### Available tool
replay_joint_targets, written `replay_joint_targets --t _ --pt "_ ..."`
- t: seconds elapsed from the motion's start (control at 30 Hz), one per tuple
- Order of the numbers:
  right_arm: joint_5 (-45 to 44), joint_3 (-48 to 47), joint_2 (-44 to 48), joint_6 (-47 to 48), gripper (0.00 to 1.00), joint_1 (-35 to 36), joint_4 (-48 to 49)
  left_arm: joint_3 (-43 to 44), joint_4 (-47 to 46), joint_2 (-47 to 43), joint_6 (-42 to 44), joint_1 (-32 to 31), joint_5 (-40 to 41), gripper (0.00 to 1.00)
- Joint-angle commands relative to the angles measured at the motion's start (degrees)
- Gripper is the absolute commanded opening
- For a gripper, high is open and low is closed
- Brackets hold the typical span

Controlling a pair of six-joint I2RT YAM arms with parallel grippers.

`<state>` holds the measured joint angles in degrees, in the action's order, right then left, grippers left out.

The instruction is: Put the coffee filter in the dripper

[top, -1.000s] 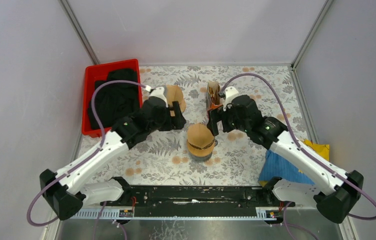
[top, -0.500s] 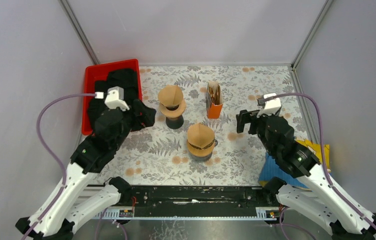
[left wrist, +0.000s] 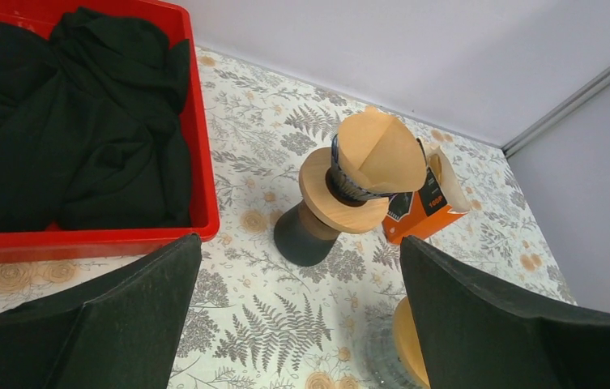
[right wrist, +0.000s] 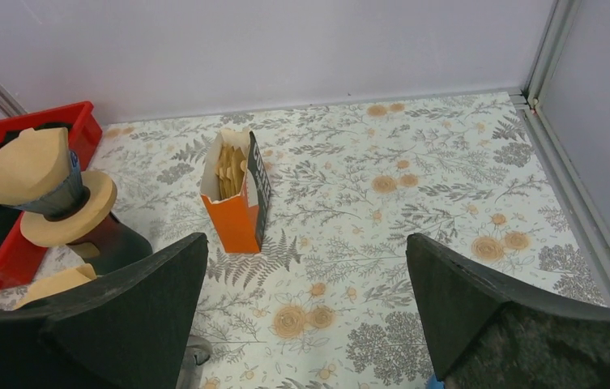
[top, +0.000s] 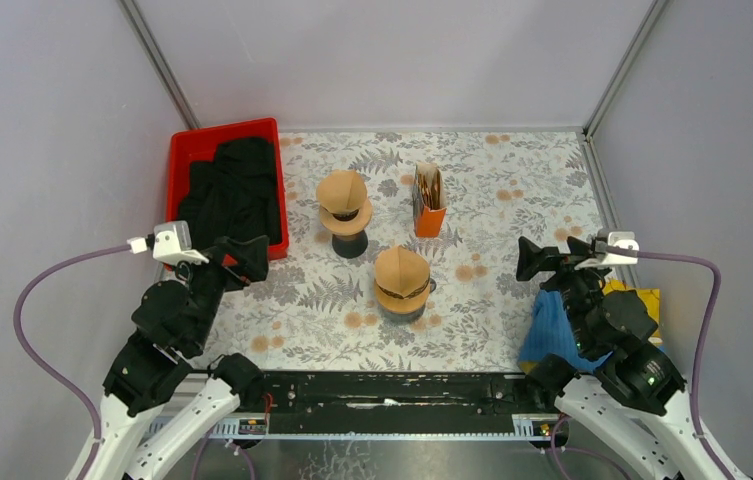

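Coffee filter (top: 342, 187): seated mouth-up in the dripper (top: 345, 214), just left of the orange filter box (top: 429, 210). A second dripper (top: 402, 296), also lined, stands in front of the box. Left tool (top: 245, 257) and right tool (top: 532, 260): both wide, empty, well apart from the box. Judged: placement looks complete; any retreat should stay high and away from both cones.

table top (top: 512, 170): printed with grey ferns, orange flowers
tray (top: 222, 130): red
cloth (top: 237, 190): black
filter box (top: 430, 220): orange
coffee filter (top: 342, 188): tan
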<state>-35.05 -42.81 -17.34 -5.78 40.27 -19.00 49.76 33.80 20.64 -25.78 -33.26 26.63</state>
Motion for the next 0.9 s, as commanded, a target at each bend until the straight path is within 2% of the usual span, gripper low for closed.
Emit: replay_joint_targets --t 0.0,0.37,0.87 --pt "-1.11 2.4 3.05 0.18 0.99 -0.24 0.87 -2.17 -2.88 -2.95 1.33 0.47 2.98 1.0" --pt "-1.54 4.43 8.14 -1.05 0.99 -0.28 0.63 -3.34 -2.73 -6.18 0.75 0.47 2.98 1.0" --pt "-1.14 4.86 8.11 -0.99 0.99 -0.28 0.84 -3.59 -2.47 -6.85 1.9 0.56 2.11 1.0"
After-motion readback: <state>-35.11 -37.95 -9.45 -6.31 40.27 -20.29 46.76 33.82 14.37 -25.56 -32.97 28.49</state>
